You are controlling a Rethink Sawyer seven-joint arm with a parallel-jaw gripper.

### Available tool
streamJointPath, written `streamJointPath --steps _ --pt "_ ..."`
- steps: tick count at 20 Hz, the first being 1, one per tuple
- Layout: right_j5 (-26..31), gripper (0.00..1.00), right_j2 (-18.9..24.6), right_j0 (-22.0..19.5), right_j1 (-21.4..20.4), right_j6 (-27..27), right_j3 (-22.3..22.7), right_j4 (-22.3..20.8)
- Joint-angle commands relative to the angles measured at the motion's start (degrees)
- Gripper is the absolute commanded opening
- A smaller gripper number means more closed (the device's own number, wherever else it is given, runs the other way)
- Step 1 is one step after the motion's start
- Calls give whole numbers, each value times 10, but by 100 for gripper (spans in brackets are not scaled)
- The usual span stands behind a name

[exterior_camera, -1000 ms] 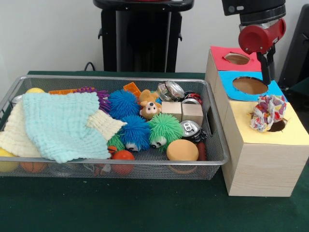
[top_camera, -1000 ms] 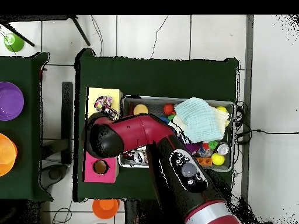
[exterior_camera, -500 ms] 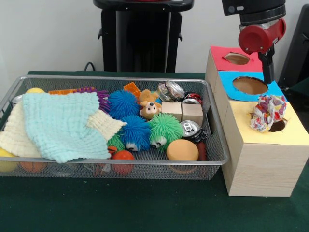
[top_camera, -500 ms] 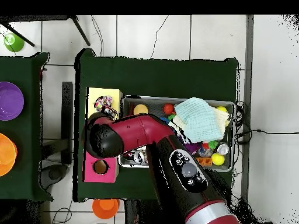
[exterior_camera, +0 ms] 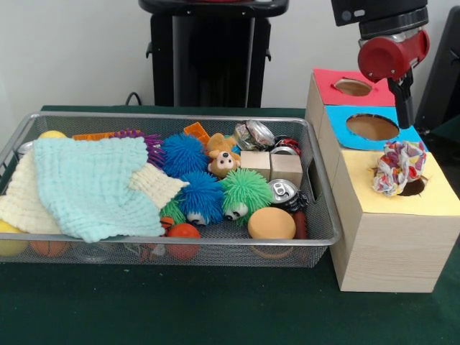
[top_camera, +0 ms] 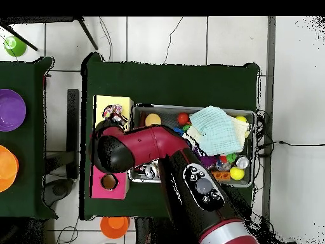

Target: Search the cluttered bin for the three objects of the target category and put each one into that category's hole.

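Bundle: ruffled cloth bundle (exterior_camera: pixel 399 167) on hole (exterior_camera: pixel 415 187) rim, directly below end effector (exterior_camera: pixel 407 108).
Grip: cannot tell; nothing held.

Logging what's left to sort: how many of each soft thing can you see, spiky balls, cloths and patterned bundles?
Spiky fuzzy balls: 5 (blue, blue, green, green, purple)
Cloths: 2 (mint, cream)
Patterned bundles: 1 (on the yellow box's hole)
Total: 8

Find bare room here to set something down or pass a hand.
Free: the green tabletop in front of the wire basket, and the yellow box top beside the patterned cloth bundle. Crowded: the basket, packed with cloths, fuzzy balls and cans.
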Motion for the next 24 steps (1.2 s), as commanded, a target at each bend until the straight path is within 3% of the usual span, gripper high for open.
streamJointPath --steps 1,11,24 --pt "-27 0 -36 3 32 99 3 -19" --pt "-18 0 -81 27 50 85 -27 -30" --pt "-101 0 -83 35 75 94 -32 -31"
